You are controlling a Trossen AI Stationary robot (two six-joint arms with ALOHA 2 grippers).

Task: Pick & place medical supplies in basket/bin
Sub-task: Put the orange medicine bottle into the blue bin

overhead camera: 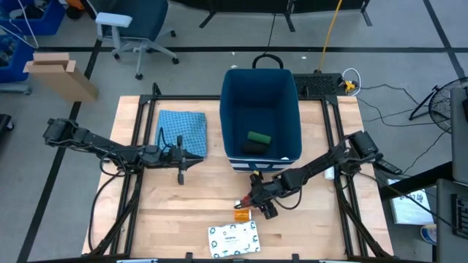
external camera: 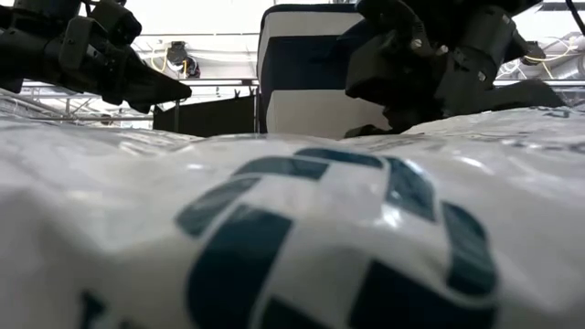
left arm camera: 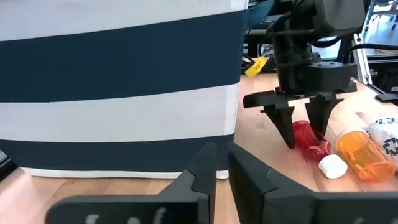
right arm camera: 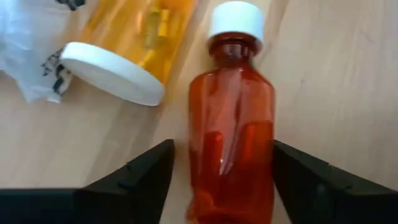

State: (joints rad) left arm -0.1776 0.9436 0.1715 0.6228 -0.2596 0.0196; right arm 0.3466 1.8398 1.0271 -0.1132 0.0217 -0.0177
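Right end effector [right arm camera: 217, 171] is lowered over a red bottle [right arm camera: 231, 124] that lies on the bench [overhead camera: 183, 212] just in front of the bin, its fingers [right arm camera: 134, 177] spread to either side of the bottle and not clenched on it. Close by the red bottle's side lies an orange pill bottle [left arm camera: 364, 152] with a white cap, and next to that, at the bench's front edge, a flat white packet [overhead camera: 232, 238] with green print. Inside the dark-blue bin [overhead camera: 235, 109], which has white stripes on its near short side, rest a green cylinder [overhead camera: 259, 137] and a dark item. Left end effector [overhead camera: 196, 156] hovers beside a light blue cloth [overhead camera: 183, 130], left of the bin, its fingers nearly together and holding nothing.
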